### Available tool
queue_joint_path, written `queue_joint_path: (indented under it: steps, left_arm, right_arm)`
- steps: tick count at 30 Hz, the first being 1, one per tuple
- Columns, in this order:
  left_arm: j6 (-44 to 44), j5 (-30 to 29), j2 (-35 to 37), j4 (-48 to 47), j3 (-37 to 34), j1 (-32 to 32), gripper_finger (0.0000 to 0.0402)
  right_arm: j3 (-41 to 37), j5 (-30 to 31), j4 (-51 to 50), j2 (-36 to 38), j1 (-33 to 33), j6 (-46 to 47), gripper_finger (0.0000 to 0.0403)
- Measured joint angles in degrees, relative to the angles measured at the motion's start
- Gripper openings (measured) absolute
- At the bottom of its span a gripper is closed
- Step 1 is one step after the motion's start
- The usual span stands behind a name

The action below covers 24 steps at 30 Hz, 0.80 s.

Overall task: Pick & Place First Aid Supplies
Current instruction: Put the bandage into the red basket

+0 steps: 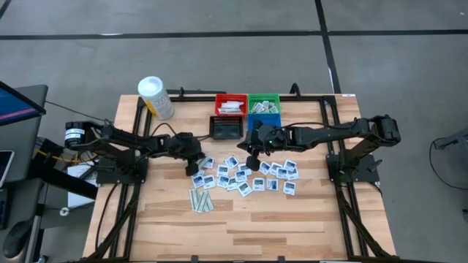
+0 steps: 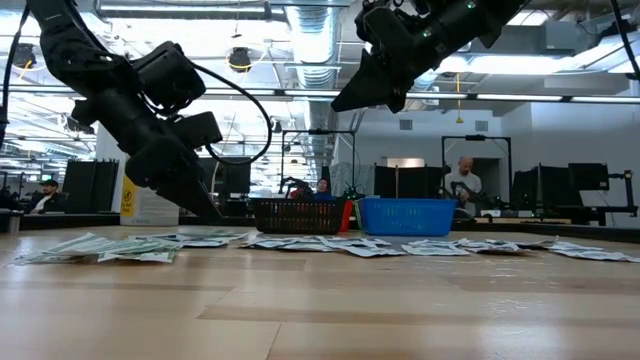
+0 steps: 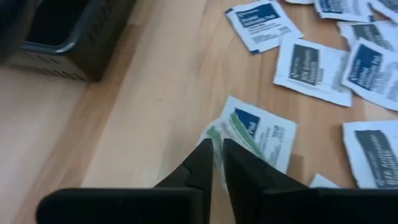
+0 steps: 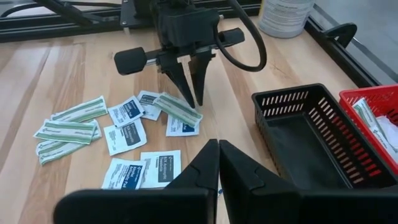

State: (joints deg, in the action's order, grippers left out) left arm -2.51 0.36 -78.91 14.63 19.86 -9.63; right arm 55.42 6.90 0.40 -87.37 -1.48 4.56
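Square white packets with dark print (image 1: 241,175) lie scattered flat on the table's middle. Several pale green-white strips (image 1: 202,199) lie nearer the near edge. My left gripper (image 1: 195,164) is down at the scatter's left end, nearly shut around one green-white strip (image 4: 178,108) that lies across white packets. In the low view its fingertips (image 2: 212,212) reach table level. My right gripper (image 1: 253,161) hangs raised above the scatter's far side. It is shut and empty (image 4: 218,155). My left gripper has its two fingertips slightly open at the green-white strip, not yet pinching it, coming from above on a slant. The fingers (image 4: 189,93) stand across the strip. Most of the strip still lies on a white packet (image 3: 267,134).
A black bin (image 1: 226,128) stands just beyond both grippers. Behind it are a red bin (image 1: 229,106) and a green bin (image 1: 263,104), both holding packets. A white tub with a yellow label (image 1: 155,97) stands at the far left corner. Bare wood stretches toward the near edge.
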Motion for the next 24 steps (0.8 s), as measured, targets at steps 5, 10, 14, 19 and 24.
queue_joint_path:
  steps: [5,10,14,19,24]
  left_arm:
    - [-0.02,-1.13,0.00,0.00,0.00,0.00,0.0076]
    - [-0.02,-1.20,0.00,0.02,-0.02,0.00,0.0085]
    - [-0.20,-1.20,0.00,-0.01,-0.02,0.00,0.0085]
    - [-0.22,0.38,0.00,-0.11,-0.02,0.00,0.0086]
    - [-0.22,1.19,0.00,-0.49,-0.03,0.02,0.0085]
  right_arm:
    - [0.00,0.00,0.00,0.00,0.00,0.00,0.0006]
    - [0.00,0.00,-0.02,0.00,0.00,0.00,0.0006]
    - [0.00,0.00,-0.05,0.00,0.00,0.00,0.0006]
    - [0.00,0.00,-0.10,0.00,0.00,0.00,0.0006]
    - [0.00,0.00,-0.84,0.00,0.00,0.00,0.0006]
